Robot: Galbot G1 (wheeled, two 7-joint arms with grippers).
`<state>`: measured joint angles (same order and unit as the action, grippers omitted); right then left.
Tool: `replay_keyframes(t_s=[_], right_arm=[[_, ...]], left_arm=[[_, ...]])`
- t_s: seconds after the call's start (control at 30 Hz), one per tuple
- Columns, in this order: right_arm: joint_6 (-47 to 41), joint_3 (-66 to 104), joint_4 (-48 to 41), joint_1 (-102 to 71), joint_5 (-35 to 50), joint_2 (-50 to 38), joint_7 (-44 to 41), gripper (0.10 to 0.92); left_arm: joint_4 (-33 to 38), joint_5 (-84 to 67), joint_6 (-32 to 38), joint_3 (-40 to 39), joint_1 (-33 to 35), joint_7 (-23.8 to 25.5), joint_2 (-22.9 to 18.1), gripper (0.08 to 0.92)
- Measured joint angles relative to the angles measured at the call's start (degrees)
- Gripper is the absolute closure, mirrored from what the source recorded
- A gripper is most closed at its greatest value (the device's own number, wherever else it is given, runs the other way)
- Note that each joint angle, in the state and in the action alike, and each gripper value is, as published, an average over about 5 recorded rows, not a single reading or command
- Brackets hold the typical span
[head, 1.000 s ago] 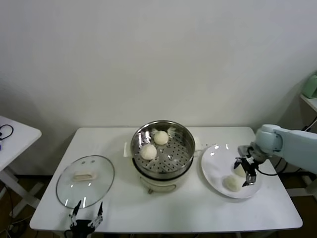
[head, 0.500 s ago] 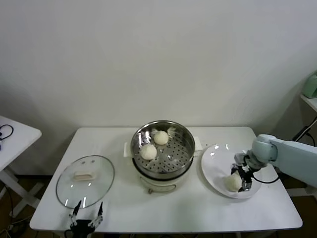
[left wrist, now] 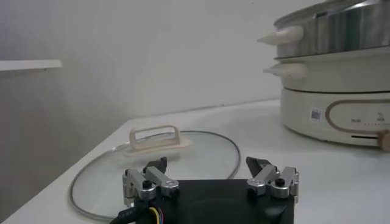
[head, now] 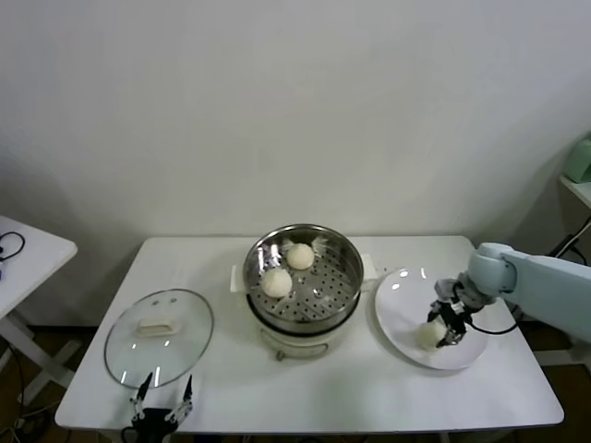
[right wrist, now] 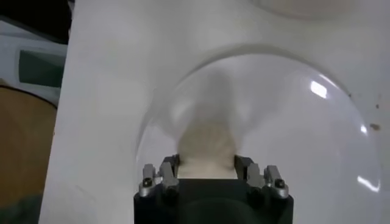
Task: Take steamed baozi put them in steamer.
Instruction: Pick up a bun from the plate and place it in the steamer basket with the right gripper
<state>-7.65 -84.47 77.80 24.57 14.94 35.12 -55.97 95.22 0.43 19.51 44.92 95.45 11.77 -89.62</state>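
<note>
The right arm is reached in from the right edge of the scene, its pale blue forearm angled down toward the white plate (head: 399,314) on the right part of the white table (head: 369,392). The right gripper (head: 441,329) is lowered onto the plate, and its dark fingers (right wrist: 169,172) are seen closed against both sides of a steamed baozi (right wrist: 206,150), which rests on the plate's smooth, glossy surface. From the head view that bun (head: 430,334) lies on the near half of the plate, directly under the gripper. Another bun is on the plate, hidden behind the gripper.

The steamer (head: 343,249), a round shiny stainless-steel pot on a cream-white electric base, stands at the table's middle, just left of the plate. On its perforated metal tray two more buns are laid: one at the far side (head: 300,256) and one nearer and to the left (head: 277,282), both smooth, domed and cream-white.

The left gripper (head: 162,400) is parked at the near left edge of the table with its fingers spread wide apart and nothing between them. Just beyond it the round glass lid (head: 129,351) with its pale handle is laid flat on the table.
</note>
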Motion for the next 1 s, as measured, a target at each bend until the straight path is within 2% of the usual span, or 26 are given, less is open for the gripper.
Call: replay_keyframes(t_s=[0.27, 0.53, 0.73, 1.0], right_arm=[[11.6, -8.2, 0.4, 16.6, 4.1, 4.7, -4.3, 0.385], [26.2, -10.3, 3.6, 31.0, 4.5, 11.5, -7.2, 0.38], [32.8, -8.0, 7.9, 35.0, 1.0, 16.5, -7.0, 0.381], [36.5, -4.3, 11.1, 30.4, -8.2, 22.7, -4.5, 0.381]], left_arm=[[0.6, 0.7, -0.4, 0.2, 0.1, 0.0, -0.2, 0.177], [0.2, 0.7, -0.4, 0.3, -0.1, -0.1, -0.2, 0.177], [0.2, 0.8, -0.4, 0.2, -0.1, -0.1, -0.2, 0.177], [0.3, 0.9, -0.4, 0.2, -0.4, -0.1, -0.2, 0.177]])
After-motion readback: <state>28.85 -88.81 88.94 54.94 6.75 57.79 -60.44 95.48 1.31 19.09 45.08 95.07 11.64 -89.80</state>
